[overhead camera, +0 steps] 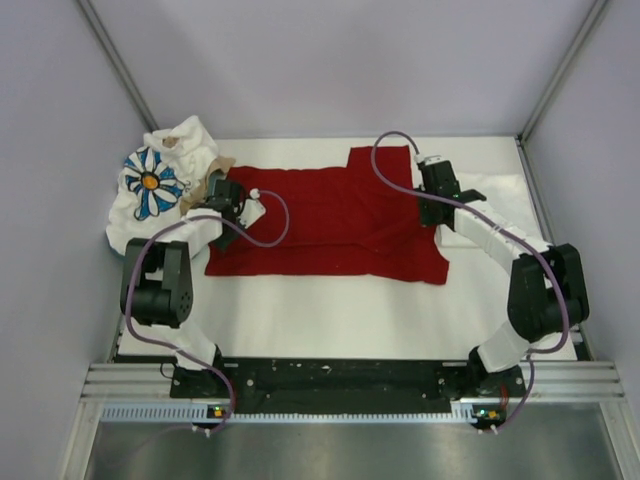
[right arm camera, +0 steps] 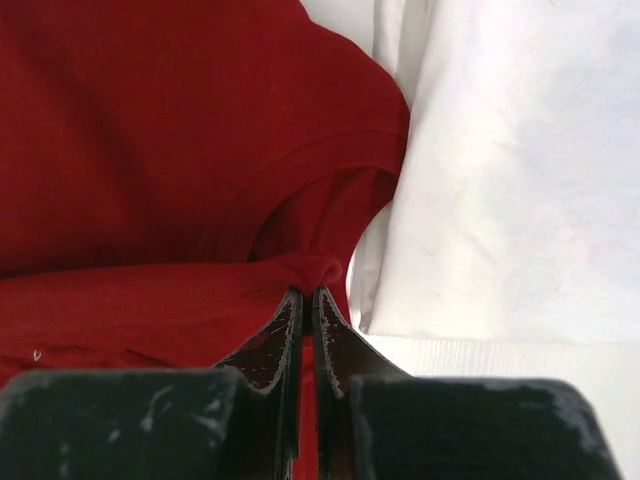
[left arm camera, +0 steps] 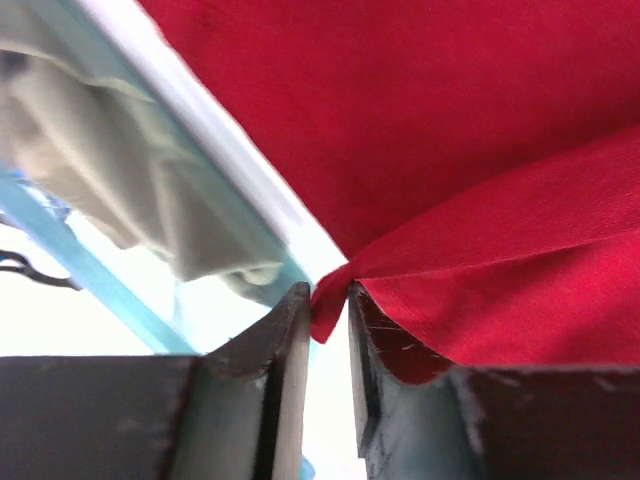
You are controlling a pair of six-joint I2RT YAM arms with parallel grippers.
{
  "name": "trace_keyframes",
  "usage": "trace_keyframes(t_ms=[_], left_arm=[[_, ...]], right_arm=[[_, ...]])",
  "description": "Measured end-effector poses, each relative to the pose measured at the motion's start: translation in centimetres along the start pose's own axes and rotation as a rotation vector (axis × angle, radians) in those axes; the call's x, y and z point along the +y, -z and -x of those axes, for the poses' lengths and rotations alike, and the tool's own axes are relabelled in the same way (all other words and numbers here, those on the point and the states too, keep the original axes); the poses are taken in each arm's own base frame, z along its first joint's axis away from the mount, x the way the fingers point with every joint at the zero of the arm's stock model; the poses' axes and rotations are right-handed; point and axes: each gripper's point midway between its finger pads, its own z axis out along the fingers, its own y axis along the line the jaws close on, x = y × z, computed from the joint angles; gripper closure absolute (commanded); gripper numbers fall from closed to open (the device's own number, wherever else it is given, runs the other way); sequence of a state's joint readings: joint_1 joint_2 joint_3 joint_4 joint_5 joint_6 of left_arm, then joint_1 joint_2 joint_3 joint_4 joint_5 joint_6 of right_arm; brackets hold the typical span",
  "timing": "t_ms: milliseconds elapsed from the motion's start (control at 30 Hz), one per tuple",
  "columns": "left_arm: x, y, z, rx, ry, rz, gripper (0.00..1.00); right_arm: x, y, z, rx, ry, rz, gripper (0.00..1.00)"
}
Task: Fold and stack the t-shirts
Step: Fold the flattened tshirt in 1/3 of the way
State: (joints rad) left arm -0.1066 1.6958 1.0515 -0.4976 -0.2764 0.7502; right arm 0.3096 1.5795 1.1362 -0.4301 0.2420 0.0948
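Note:
The red t-shirt [overhead camera: 340, 215] lies spread flat in the middle of the table. My left gripper [overhead camera: 232, 205] is at its left edge, slightly open around a corner of the red cloth [left arm camera: 450, 130]; in the left wrist view the gripper [left arm camera: 328, 295] has that corner between its tips. My right gripper [overhead camera: 435, 200] is at the shirt's right edge. In the right wrist view it [right arm camera: 307, 292] is shut on a bunched fold of the red shirt [right arm camera: 150, 130] near the collar. A folded white t-shirt [overhead camera: 505, 200] lies at the right, also in the right wrist view [right arm camera: 520, 170]. The daisy t-shirt [overhead camera: 150, 185] is crumpled at the back left.
The daisy shirt sits in a tray at the back left; its teal rim [left arm camera: 250, 215] runs right beside my left gripper, with pale cloth [left arm camera: 120, 170] behind it. Walls close in the table at left, right and back. The white table surface [overhead camera: 340, 310] lies in front of the red shirt.

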Motion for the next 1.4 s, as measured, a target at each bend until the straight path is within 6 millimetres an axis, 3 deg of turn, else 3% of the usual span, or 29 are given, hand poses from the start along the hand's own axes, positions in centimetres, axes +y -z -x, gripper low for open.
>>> trace_keyframes(t_ms=[133, 267, 500, 533, 667, 733, 833, 967, 1100, 1167, 1233, 1300, 1400], left_arm=[[2.5, -0.1, 1.6, -0.033, 0.062, 0.095, 0.67], [5.3, 0.6, 3.9, -0.105, 0.143, 0.192, 0.62], [6.6, 3.0, 5.0, -0.19, 0.186, 0.23, 0.62], [6.5, 3.6, 5.1, -0.207, 0.182, 0.229, 0.62], [4.5, 4.9, 4.5, -0.258, 0.126, 0.188, 0.61], [2.7, 4.5, 3.6, -0.245, 0.086, 0.152, 0.61], [0.1, 3.0, 1.9, -0.194, 0.036, 0.093, 0.61], [-2.1, 2.0, -0.1, -0.139, -0.014, 0.033, 0.61], [-3.0, 1.5, -0.8, -0.132, -0.055, 0.012, 0.64], [-3.3, 1.1, -1.3, -0.117, -0.071, 0.013, 0.7], [-3.4, 0.7, -1.7, -0.093, -0.081, 0.015, 0.72], [-3.3, -0.1, -2.0, -0.067, -0.083, 0.024, 0.72], [-3.1, -0.7, -2.4, -0.04, -0.087, 0.036, 0.72]], right_arm=[[0.3, -1.2, 0.4, 0.018, 0.013, -0.002, 1.0], [0.9, -2.6, 2.6, 0.001, 0.025, 0.004, 1.0], [1.4, -5.0, 4.1, 0.011, 0.054, -0.001, 0.98], [1.5, -5.6, 4.3, 0.015, 0.057, -0.004, 0.93], [1.7, -8.4, 5.1, 0.033, 0.057, -0.03, 0.44], [1.5, -10.0, 5.5, 0.054, 0.058, -0.052, 0.36], [1.4, -11.1, 6.5, 0.075, 0.036, -0.064, 0.36], [1.7, -9.3, 8.6, 0.036, -0.011, -0.036, 0.44], [3.6, -4.5, 8.6, -0.002, -0.061, 0.079, 0.47], [5.7, -2.0, 7.0, 0.006, -0.044, 0.149, 0.49], [8.3, -0.7, 5.3, 0.026, -0.008, 0.206, 0.5], [11.3, -0.6, 2.9, 0.069, 0.052, 0.257, 0.51], [14.1, -1.3, -0.9, 0.157, 0.124, 0.294, 0.51]])
